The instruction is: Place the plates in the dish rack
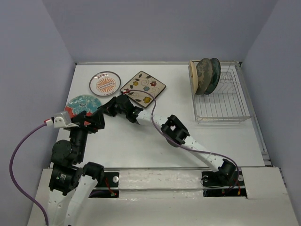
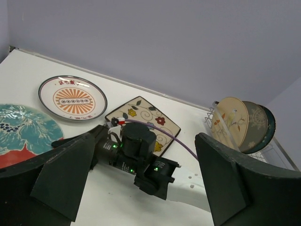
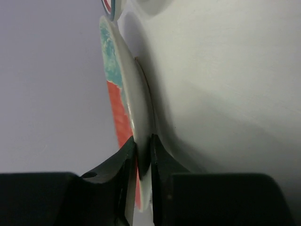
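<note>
The teal-and-red plate (image 1: 81,103) lies at the table's left; it also shows in the left wrist view (image 2: 19,129). My right gripper (image 1: 99,110) reaches across and is shut on that plate's rim (image 3: 143,157), one finger above and one below. My left gripper (image 2: 141,188) hovers open and empty high over the table's front left. The orange-sunburst plate (image 1: 105,83) and the square floral plate (image 1: 143,88) lie flat at the back. The dish rack (image 1: 225,106) holds the cream bird plate (image 1: 193,77), grey tree plate (image 1: 204,75) and dark teal plate (image 1: 215,74) upright.
The right arm (image 1: 174,131) stretches diagonally across the table's middle, with its purple cable alongside. The three racked plates stand at the rack's back left; the prongs to their right are free. Grey walls close in the table on three sides.
</note>
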Motion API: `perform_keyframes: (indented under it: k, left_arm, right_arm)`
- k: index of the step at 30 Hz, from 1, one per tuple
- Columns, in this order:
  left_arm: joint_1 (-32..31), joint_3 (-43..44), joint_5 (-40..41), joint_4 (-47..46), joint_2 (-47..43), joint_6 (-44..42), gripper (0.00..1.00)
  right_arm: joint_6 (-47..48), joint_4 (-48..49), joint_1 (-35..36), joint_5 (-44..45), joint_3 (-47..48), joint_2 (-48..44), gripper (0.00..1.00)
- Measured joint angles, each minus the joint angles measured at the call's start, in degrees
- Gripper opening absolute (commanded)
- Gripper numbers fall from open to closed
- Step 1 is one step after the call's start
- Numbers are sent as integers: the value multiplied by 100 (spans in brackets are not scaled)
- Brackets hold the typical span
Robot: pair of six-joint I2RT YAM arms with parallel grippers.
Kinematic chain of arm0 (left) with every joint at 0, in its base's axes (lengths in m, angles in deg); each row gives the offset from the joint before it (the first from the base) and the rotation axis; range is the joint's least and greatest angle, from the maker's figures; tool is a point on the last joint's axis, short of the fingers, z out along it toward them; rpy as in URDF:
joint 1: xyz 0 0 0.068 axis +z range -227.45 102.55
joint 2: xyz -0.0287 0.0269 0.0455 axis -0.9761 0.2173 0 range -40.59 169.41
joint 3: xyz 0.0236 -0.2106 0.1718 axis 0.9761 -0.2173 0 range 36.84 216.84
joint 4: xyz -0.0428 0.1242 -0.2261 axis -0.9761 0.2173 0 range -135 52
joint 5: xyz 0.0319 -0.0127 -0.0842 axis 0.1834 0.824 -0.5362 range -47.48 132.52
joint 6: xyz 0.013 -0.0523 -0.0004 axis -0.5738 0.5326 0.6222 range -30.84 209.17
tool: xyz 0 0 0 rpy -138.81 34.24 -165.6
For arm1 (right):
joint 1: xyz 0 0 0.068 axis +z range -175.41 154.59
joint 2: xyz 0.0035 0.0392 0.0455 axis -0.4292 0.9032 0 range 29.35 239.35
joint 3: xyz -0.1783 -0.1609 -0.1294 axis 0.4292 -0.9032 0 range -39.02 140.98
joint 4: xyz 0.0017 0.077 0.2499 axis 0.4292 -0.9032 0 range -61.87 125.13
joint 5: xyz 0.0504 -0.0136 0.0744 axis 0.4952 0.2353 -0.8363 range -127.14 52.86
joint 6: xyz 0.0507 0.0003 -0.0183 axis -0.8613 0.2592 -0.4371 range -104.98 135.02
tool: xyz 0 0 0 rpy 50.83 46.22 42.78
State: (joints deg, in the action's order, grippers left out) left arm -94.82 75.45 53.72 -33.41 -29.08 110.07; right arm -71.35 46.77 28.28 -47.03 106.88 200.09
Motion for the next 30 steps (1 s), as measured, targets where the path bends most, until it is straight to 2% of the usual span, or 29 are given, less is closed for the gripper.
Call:
perform_keyframes:
  k: [3, 7, 10, 13, 20, 23, 24, 26, 30]
  left_arm:
    - [17, 0, -31, 0, 0, 0, 99]
    - [22, 0, -66, 0, 0, 0, 99]
    - [22, 0, -90, 2, 0, 0, 99]
    - [22, -2, -131, 2, 0, -2, 99]
    - [22, -2, -212, 2, 0, 0, 99]
    - [22, -2, -238, 2, 0, 0, 99]
    - [22, -2, -247, 2, 0, -2, 99]
    - [22, -2, -262, 0, 0, 0, 99]
    - [22, -2, -282, 2, 0, 0, 99]
  right_arm:
    - [57, -20, 4, 48, -144, -92, 7]
    - [302, 50, 4, 201, -1008, -610, 7]
    - [730, 258, 9, 352, -2267, -1384, 7]
    - [1351, 398, 48, 647, -3919, -2514, 7]
    - [2232, 776, 72, 1123, -6688, -4437, 8]
    - [2413, 1005, 74, 1211, -7718, -5108, 26]
    - [2481, 1040, 76, 1241, -8067, -5357, 36]
    - [2664, 1082, 76, 1272, -8574, -5683, 43]
    - [2811, 1300, 72, 1187, -8865, -5737, 48]
